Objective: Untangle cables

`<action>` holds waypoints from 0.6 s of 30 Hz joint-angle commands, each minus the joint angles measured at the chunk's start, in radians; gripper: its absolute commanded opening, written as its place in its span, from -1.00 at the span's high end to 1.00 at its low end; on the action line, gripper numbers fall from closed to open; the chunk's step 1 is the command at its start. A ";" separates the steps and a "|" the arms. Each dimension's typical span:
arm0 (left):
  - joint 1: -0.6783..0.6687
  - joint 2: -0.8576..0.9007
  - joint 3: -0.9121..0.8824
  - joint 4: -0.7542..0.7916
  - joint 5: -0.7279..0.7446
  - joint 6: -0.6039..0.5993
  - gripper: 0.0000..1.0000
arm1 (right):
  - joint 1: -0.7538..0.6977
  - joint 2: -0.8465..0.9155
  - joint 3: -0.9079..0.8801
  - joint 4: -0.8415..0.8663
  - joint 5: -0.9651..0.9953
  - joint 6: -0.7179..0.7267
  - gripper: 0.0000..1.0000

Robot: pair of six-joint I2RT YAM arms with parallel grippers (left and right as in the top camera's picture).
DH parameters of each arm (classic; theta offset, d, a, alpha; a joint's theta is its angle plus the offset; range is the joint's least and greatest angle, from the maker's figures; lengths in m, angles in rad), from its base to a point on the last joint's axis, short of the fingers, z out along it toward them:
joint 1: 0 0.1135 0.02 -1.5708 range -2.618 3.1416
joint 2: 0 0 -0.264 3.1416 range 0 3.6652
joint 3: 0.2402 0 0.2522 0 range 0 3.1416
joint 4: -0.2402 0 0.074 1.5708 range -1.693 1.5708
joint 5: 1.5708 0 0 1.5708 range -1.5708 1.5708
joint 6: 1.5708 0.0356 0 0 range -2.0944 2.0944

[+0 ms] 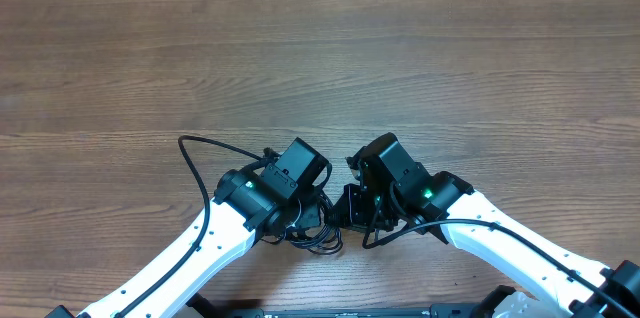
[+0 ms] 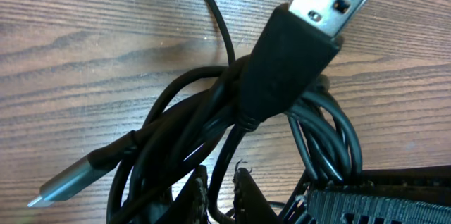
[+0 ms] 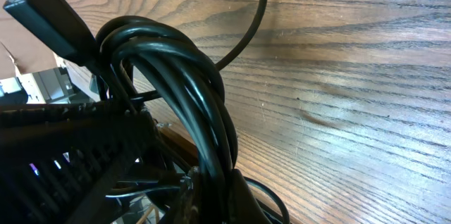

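Note:
A tangle of black cables (image 1: 318, 230) lies near the table's front edge between my two arms. In the left wrist view the bundle (image 2: 211, 132) fills the frame, with a big USB-A plug (image 2: 299, 48) on top and a small grey plug (image 2: 67, 182) at lower left. My left gripper (image 2: 220, 189) is barely open at one black cable strand. In the right wrist view several thick loops (image 3: 190, 90) run down past my right gripper's fingers (image 3: 211, 196), which are shut. In the overhead view only the left gripper is hidden under its wrist.
The wooden table (image 1: 320, 58) stretches wide behind the arms. A thin black cable (image 1: 200, 158) arcs out to the left of the left arm. The left arm's dark housing (image 3: 63, 146) sits close beside the right gripper.

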 commanded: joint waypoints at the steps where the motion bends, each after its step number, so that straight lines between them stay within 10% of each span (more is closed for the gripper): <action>1: -0.020 -0.003 -0.015 -0.008 0.050 -0.027 0.68 | 0.002 -0.022 0.023 0.018 -0.012 -0.001 0.92; 18: -0.066 -0.008 -0.025 -0.001 -0.093 -0.064 0.73 | 0.002 -0.022 0.023 0.003 -0.012 0.003 0.92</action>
